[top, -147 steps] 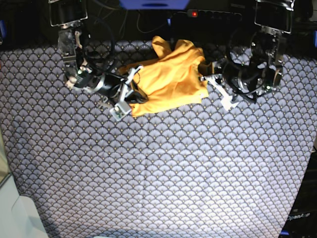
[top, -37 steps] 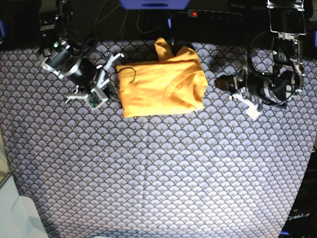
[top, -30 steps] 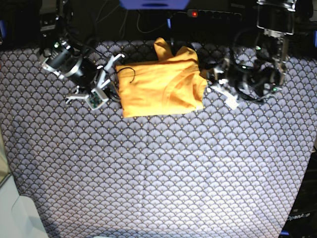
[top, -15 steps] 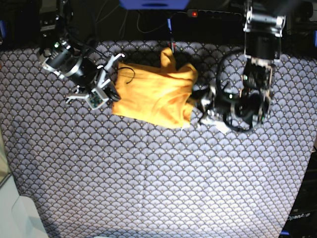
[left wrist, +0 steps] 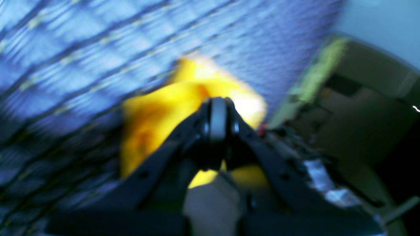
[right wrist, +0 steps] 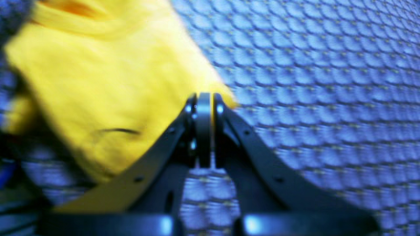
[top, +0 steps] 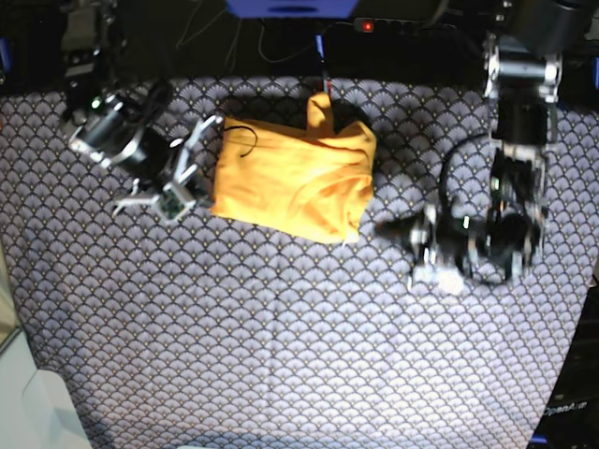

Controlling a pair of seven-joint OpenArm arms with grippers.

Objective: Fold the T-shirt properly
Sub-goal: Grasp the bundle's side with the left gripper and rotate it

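A yellow-orange T-shirt (top: pixel 290 192) lies folded into a rough rectangle at the far middle of the scallop-patterned cloth (top: pixel 281 355), a loose flap (top: pixel 321 110) standing up from its far edge. Both arms sit beside it with nothing in their jaws.

The left gripper (top: pixel 386 227), on the base view's right, has its jaws pressed together — the left wrist view, badly blurred, shows the closed tips (left wrist: pixel 217 118) aimed at the shirt's near corner, just beside the fabric; whether they touch it cannot be told. The right gripper (top: pixel 192 154), at the shirt's other side, is likewise closed on nothing, its tips (right wrist: pixel 203 127) hovering at the shirt's edge in the right wrist view.

The fold looks largely made, judging by the compact shape, yet the rectangle sits skewed on the cloth and the upright flap spoils the outline. The step in hand appears to be tidying. To do that well, closed jaws can serve as pushers: nudge low along the edges, from both sides at once, so the stack squares up instead of sliding or opening. The flap would call for a pinch — open, take only its top layer, lay it flat over the body. Pressing too deep risks catching the cloth beneath and dragging it into creases.
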